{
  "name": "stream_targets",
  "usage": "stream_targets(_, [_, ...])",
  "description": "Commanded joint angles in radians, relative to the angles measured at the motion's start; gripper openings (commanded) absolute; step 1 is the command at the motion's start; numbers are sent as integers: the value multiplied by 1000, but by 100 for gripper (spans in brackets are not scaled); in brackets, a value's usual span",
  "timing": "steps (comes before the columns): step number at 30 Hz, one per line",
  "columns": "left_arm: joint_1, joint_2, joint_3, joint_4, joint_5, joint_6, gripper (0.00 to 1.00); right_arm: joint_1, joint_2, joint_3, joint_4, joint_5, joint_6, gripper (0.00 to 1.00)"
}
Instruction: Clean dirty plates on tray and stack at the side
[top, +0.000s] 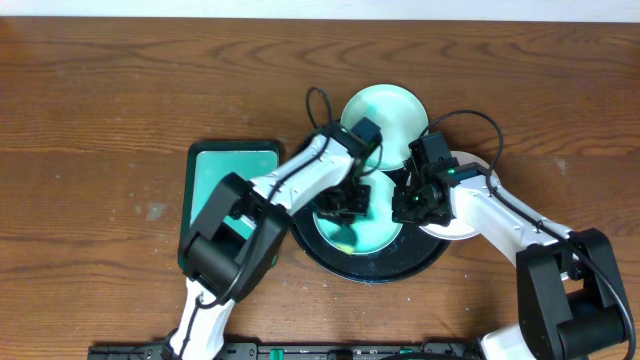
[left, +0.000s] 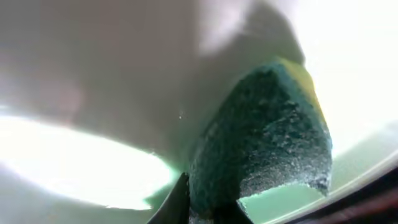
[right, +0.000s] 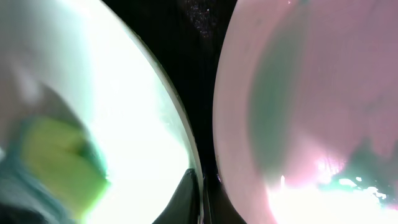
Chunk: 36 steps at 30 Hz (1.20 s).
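**Sponge Pressing on the Tinted Plate in the Black Tray**

The round white plate tinted pale teal (top: 372, 235) is lying in the large round glossy black tray (top: 410, 263), with both arms covering much of it from overhead. The left gripper (top: 340, 205) is clamping a dark green sponge with a yellow face (left: 267, 137) and pressing it onto that plate; overhead, the sponge is only partly hiding beneath the gripper. The right gripper (top: 412, 205) is sitting with its jaws closed at the plate's right rim (whether they are pinching that rim is not showing clearly).

A second teal-tinted round plate (top: 392, 115) is lying at the tray's far rim, its near edge going under the left arm (top: 290, 185), so touching or apart cannot be told. A third round white plate (top: 452, 231) is lying at the tray's right side, half covered by the right arm (top: 510, 215).

Everything is resting on a brown wood-grain table (top: 120, 90). A rectangular teal-green tray (top: 215, 170) is lying just left of the black tray, with the left arm crossing it.

The left wrist view is showing the sponge's coarse grain against a glaring, blurred plate. The right wrist view is showing a dark strip of tray between two plate rims.
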Motion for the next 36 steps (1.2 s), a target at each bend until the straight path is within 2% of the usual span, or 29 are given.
stream_targets(1, [82, -20, -5, -7, -370, -35, 7, -13, 13, -6, -11, 74, -3, 1])
stream_targets(4, [120, -20, -5, 13, -443, -35, 7, -13, 13, -6, -9, 74, -3, 1])
stream_targets(8, [137, -20, -5, 72, -418, -35, 7, -13, 13, -6, -9, 74, -3, 1])
stream_targets(15, [97, -3, -26, 297, -26, -17, 7, -13, 13, -6, -8, 74, -3, 1])
stream_targets(18, [45, 40, -26, 345, 84, -16, 7, -13, 13, -6, -8, 74, -3, 1])
stream_targets(25, [-29, 66, -15, 325, 236, 18, 7, -13, 13, -6, -8, 74, -3, 1])
stream_targets(32, [-8, 60, -7, 201, 238, 23, 7, -13, 13, -6, -8, 74, -3, 1])
stream_targets(36, [77, -75, -6, 97, 90, 49, 7, -13, 13, -6, -10, 74, -3, 1])
